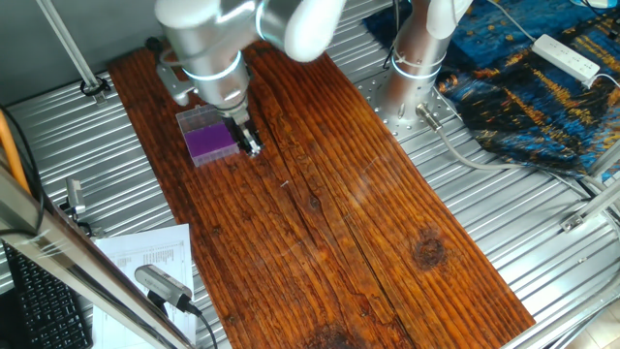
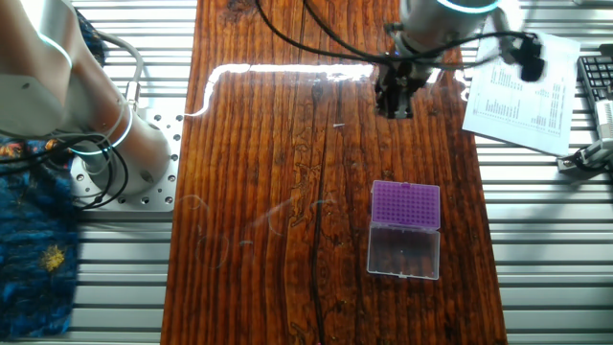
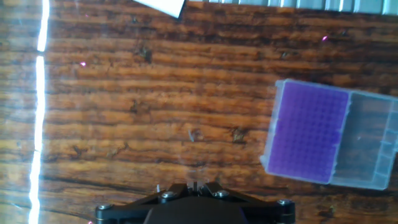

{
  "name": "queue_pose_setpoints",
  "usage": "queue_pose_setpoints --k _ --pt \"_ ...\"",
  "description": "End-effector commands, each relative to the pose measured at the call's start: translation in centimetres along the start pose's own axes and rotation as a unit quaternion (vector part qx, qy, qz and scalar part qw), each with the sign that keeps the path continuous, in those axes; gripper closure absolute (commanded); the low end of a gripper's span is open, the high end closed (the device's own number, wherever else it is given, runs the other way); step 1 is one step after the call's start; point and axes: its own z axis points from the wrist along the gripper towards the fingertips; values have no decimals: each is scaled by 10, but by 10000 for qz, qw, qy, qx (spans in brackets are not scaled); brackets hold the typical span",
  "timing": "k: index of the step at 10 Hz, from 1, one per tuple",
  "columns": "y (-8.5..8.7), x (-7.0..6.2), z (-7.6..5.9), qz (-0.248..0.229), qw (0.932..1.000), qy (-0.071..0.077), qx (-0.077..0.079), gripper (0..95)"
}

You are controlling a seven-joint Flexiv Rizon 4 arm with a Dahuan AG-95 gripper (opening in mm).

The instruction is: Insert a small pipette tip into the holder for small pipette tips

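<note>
The end effector (image 3: 194,185) shows at the bottom of the hand view with its fingertips drawn close together; whether anything is pinched between them cannot be told. Beyond it on the wooden counter (image 3: 124,112), off to the right, lies the holder for small pipette tips (image 3: 309,132), purple rack up, clear lid open beside it

Glossy grained wood board (image 2: 287,240); clear plastic holder (image 2: 405,230), purple rack; ribbed metal table (image 1: 542,242).
</note>
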Motion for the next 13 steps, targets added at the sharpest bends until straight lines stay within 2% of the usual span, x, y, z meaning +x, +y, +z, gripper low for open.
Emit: queue_pose_setpoints --k 1,2,5,7,9,13 --pt "6 -2 8 -16 10000 -1 -1 950" --pt "6 -3 11 -24 10000 -4 -65 950" --pt "4 -8 26 -136 9998 68 -125 950" --pt "5 -7 26 -231 9995 133 -150 950" --pt "6 -6 27 -268 9995 79 -126 950" --pt "6 -6 27 -180 9997 124 -122 950"
